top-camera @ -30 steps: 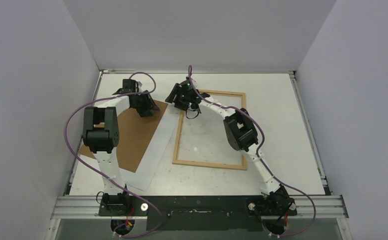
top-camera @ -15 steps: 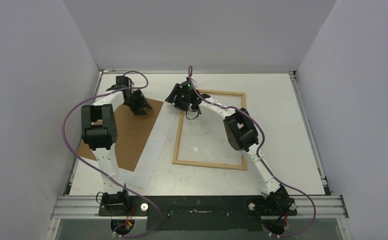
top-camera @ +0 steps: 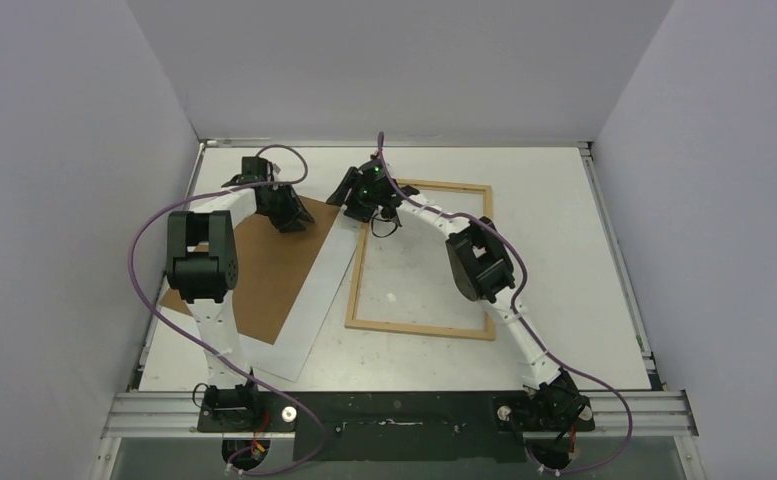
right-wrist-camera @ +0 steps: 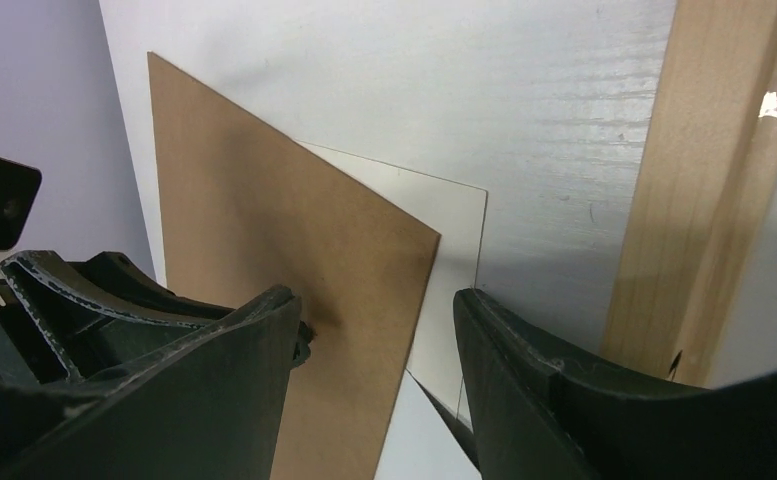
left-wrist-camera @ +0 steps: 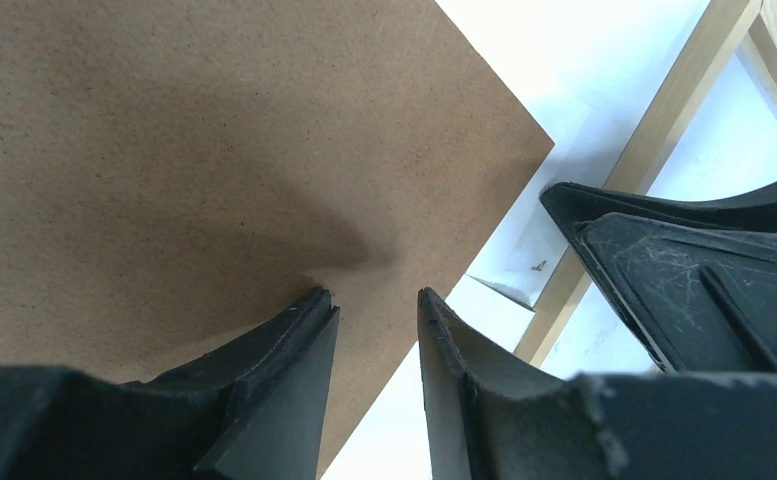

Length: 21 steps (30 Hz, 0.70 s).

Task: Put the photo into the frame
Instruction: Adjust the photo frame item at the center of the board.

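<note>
The photo [top-camera: 319, 290] lies white side up on the table, mostly covered by the brown hardboard panel [top-camera: 254, 270]. The light wood frame [top-camera: 419, 328] lies flat to its right. My left gripper [top-camera: 292, 213] is open, its tips down on the panel's far corner [left-wrist-camera: 214, 150]; in its wrist view [left-wrist-camera: 374, 300] nothing sits between the fingers. My right gripper [top-camera: 356, 200] is open over the photo's far corner [right-wrist-camera: 454, 220], between the panel's edge [right-wrist-camera: 294, 230] and the frame's left strip [right-wrist-camera: 704, 190]. In its wrist view [right-wrist-camera: 374, 300] it holds nothing.
The white table [top-camera: 564, 250] is walled by grey panels at the left, back and right. My two grippers are close together; each shows in the other's wrist view. A metal rail runs along the near edge.
My left gripper swung left and back, then returned right to the panel's far corner. The panel and photo shifted slightly left and back with it. The right gripper barely moved.
</note>
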Motion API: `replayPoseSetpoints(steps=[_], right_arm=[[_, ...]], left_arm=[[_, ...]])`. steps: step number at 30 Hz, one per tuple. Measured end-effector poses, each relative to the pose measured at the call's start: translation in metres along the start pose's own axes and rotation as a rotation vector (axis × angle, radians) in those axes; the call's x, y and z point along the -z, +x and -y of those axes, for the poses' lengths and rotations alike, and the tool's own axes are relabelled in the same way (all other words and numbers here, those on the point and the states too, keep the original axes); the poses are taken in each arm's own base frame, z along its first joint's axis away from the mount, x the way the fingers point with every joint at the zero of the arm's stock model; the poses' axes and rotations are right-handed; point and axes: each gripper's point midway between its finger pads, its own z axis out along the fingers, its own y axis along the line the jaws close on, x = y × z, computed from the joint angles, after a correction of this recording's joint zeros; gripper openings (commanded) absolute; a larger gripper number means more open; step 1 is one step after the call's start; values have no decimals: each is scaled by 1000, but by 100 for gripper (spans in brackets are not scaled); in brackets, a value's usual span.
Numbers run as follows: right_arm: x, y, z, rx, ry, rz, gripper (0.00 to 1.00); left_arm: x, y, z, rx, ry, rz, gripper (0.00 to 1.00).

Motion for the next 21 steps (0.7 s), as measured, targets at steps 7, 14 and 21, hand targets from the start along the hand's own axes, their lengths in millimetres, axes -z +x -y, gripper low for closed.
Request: replayPoseSetpoints(steps=[7, 14, 21], right_arm=[[-2, 0, -4, -35, -12, -16, 60], [-6, -3, -10, -97, -100, -26, 60], [-5, 7, -11, -78, -165, -55, 60]], left_arm=[[-2, 4, 3, -9, 8, -4, 35], [-2, 4, 4, -9, 9, -1, 35], [-2, 2, 4, -6, 7, -6, 35]])
